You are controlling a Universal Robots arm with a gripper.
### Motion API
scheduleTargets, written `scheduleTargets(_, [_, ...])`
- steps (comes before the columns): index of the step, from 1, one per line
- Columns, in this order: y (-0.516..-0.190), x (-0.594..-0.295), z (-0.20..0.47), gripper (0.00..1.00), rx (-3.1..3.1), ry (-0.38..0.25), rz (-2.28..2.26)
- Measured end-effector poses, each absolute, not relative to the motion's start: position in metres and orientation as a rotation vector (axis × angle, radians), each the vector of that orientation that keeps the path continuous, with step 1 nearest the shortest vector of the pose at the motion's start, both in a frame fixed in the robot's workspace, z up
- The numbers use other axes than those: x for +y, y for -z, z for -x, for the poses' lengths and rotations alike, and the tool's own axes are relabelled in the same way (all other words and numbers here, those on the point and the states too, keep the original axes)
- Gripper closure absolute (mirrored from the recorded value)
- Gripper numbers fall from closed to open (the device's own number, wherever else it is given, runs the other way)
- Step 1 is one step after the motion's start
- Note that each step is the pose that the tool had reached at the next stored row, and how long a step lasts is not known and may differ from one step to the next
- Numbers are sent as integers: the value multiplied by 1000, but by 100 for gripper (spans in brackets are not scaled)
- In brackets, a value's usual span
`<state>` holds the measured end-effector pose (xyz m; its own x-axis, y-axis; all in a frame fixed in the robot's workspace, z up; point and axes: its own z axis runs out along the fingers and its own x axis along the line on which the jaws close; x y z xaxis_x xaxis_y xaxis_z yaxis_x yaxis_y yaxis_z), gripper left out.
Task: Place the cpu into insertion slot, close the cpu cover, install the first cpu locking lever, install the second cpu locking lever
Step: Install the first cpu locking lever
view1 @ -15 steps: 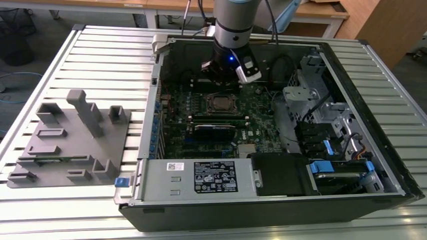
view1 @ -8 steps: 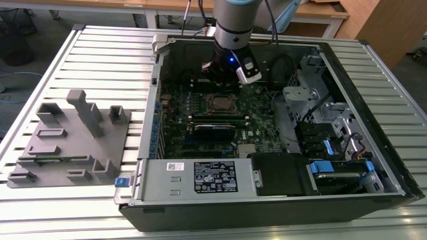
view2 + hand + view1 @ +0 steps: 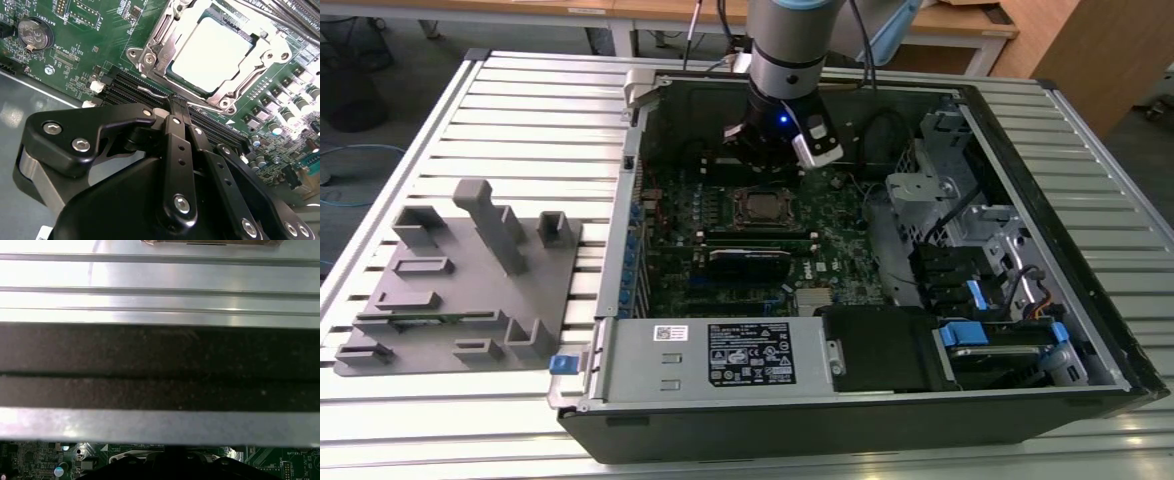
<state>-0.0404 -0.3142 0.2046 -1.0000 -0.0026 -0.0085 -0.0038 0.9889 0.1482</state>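
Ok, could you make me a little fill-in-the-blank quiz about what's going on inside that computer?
1. The cpu lies in the ___, under the metal cover.
2. The board is ___ in colour.
3. The pincer, next to the cover, has its fingers ___.
Missing words: slot, green, shut.

Grey fixture [image 3: 454,280] beside open computer case [image 3: 854,430]
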Motion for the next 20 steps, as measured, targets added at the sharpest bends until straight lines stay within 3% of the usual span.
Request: scheduleTargets(20, [-203,-314,40,89,3104,-230,-238])
